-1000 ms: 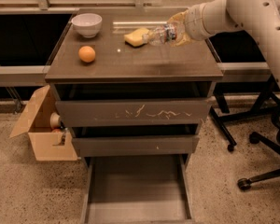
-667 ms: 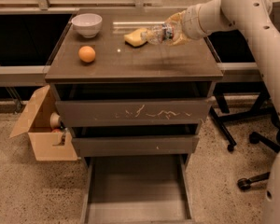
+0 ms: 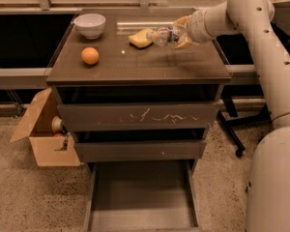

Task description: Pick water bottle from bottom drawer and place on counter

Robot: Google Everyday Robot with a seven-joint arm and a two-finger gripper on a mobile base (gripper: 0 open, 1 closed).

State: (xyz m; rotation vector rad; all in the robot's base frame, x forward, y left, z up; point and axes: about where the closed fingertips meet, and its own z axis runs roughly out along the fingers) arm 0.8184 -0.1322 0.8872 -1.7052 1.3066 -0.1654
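Note:
The water bottle [image 3: 163, 35] is clear plastic and lies sideways in my gripper [image 3: 180, 33], its cap end pointing left toward the yellow sponge [image 3: 140, 38]. The gripper is opening at the bottle, just above the counter [image 3: 140, 62], over its back right part. The bottom drawer [image 3: 141, 197] stands pulled out at the foot of the cabinet, its grey floor bare.
A white bowl [image 3: 90, 25] sits at the counter's back left and an orange [image 3: 90, 56] in front of it. A cardboard box [image 3: 44, 134] stands on the floor to the cabinet's left. A chair base [image 3: 234, 129] is on the right. My white arm [image 3: 261, 57] reaches in from the right.
The gripper with the bottle has shifted slightly toward the back and left over the counter, closer to the sponge. Nothing else has moved.

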